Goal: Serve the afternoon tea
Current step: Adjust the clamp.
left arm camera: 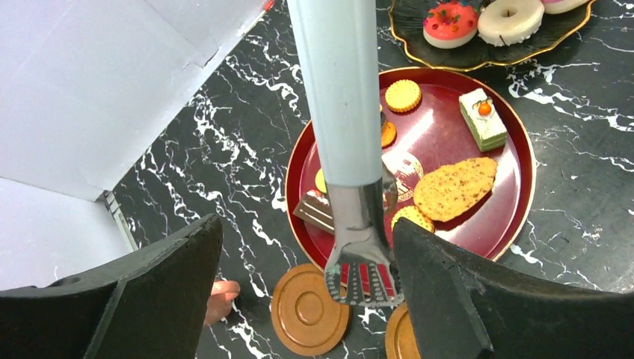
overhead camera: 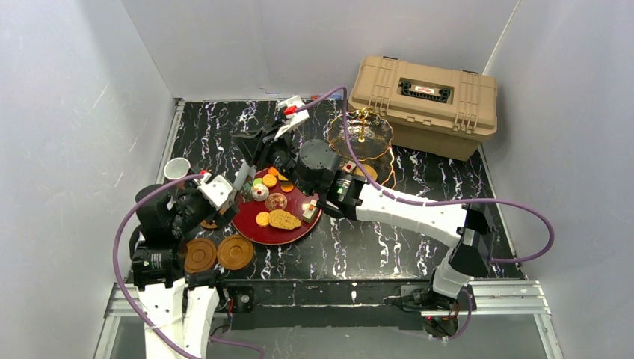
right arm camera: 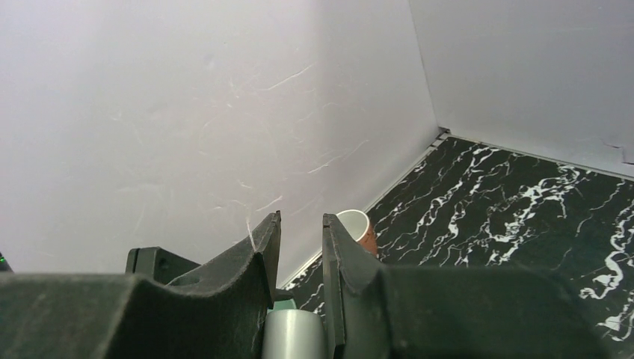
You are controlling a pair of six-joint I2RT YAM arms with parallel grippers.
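Status: right gripper (right arm camera: 302,218) is clamped on the handle end of the tongs (left arm camera: 340,112). Its fingers are nearly together, with a silver stub pinched between them. Left gripper (left arm camera: 306,224) is spread wide, one finger either side of the tongs' serrated tip, gaps on both sides, no contact. Reads as a handoff or regrasp: right holds the tool steady so left can close on it. That's my guess, not confirmed.

Food: most pastries sit on the red plate (left arm camera: 441,127) in front of the left arm: oval cookie (left arm camera: 454,187), round biscuit (left arm camera: 403,96), green-and-white cake slice (left arm camera: 484,117). A red-glazed cake (left arm camera: 451,22) and a white ring doughnut (left arm camera: 511,19) are already on a gold-rimmed tier of the stand (left arm camera: 419,37). The tier is just beyond the plate, so transfers are short.

Two brown saucers (left arm camera: 309,308) lie bare beside the plate's near edge. Pinkish cup (right arm camera: 357,224) stands by the left wall, well apart from them, so cups on saucers is not done. The tongs hang over the plate; a slip would drop them on the food.
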